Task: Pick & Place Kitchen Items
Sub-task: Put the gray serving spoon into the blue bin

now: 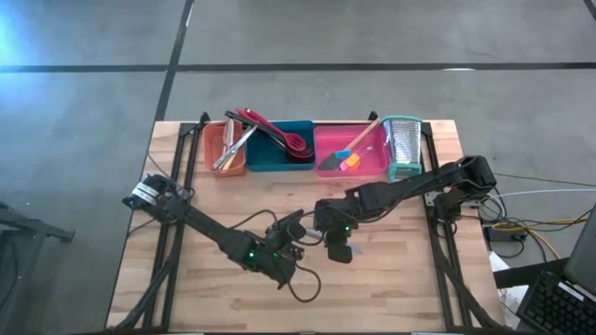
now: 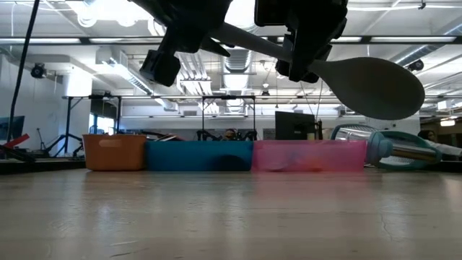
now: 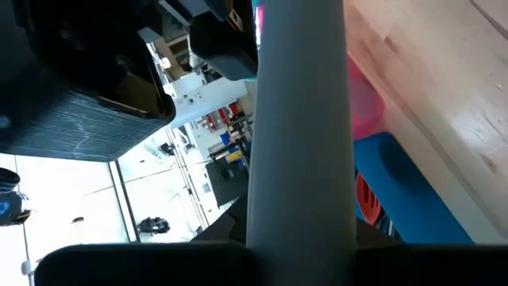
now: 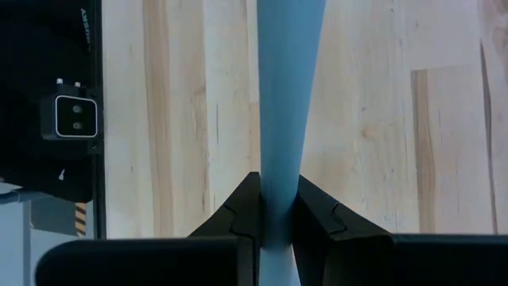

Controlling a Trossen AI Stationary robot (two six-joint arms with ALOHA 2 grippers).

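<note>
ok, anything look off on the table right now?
Box grater lies tipped on its side beside the pink tray. Otherwise only the grey spoon, held in mid-air by both left gripper and right gripper.

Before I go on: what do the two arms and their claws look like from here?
Both arms are dark, slim and jointed. The left arm and right arm each show a small green light near the wrist, and a black cable loops by the left claw. The right claw has black, stepped, wedge-shaped fingers.
</note>
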